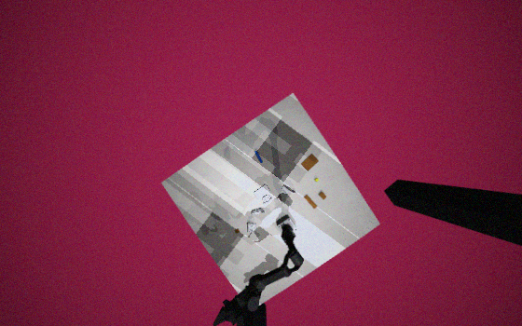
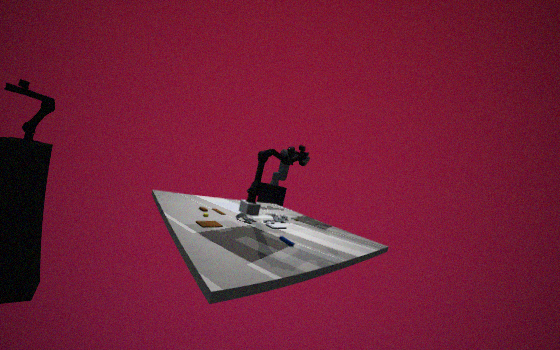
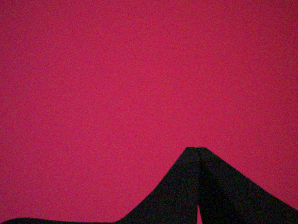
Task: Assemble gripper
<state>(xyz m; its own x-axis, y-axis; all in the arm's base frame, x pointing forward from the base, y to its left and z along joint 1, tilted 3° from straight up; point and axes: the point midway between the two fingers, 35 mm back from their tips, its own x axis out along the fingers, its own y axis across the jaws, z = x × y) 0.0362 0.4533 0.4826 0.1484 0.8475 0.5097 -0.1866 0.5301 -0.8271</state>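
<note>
Here in the wrist view the gripper [image 3: 194, 156] is showing its jaws together, the tips meeting, and they are holding nothing. Behind them only crimson is filling the view. In the wide views the fingertips are too small and dark to pick out.

Over at the exterior view, a black arm [image 1: 280, 274] [image 2: 258, 172] is rising above the far part of the worktop [image 1: 359, 219] [image 2: 220, 287], bending over to the right at the top. A grey block [image 2: 249, 207] is sitting at its foot.

And the parts for the build! A thin pale plate [image 1: 261, 191] [image 2: 276, 226] is lying flat on the worktop, around the middle, with a small cluster of grey parts [image 1: 252, 227] [image 2: 280, 218] resting just beyond it. A dark slender part [image 1: 288, 188] [image 2: 244, 218] is lying to the plate's left. Which of these are the toothed pieces and which the base, I cannot tell at this size; the pale plate is looking like the housing plate, and it is lying down on the worktop, apart from the gripper.

Out on the left, a flat orange-brown block [image 1: 309, 162] [image 2: 209, 224] is lying nearest, a yellow piece [image 1: 316, 180] [image 2: 205, 215] is showing just beyond, and an orange-brown strip [image 1: 310, 201] [image 2: 218, 211] and a smaller brown block [image 1: 322, 195] [image 2: 203, 209] are lying farther back. Nearer than the plate, a blue bar [image 1: 258, 156] [image 2: 286, 241] is lying on its own.
</note>
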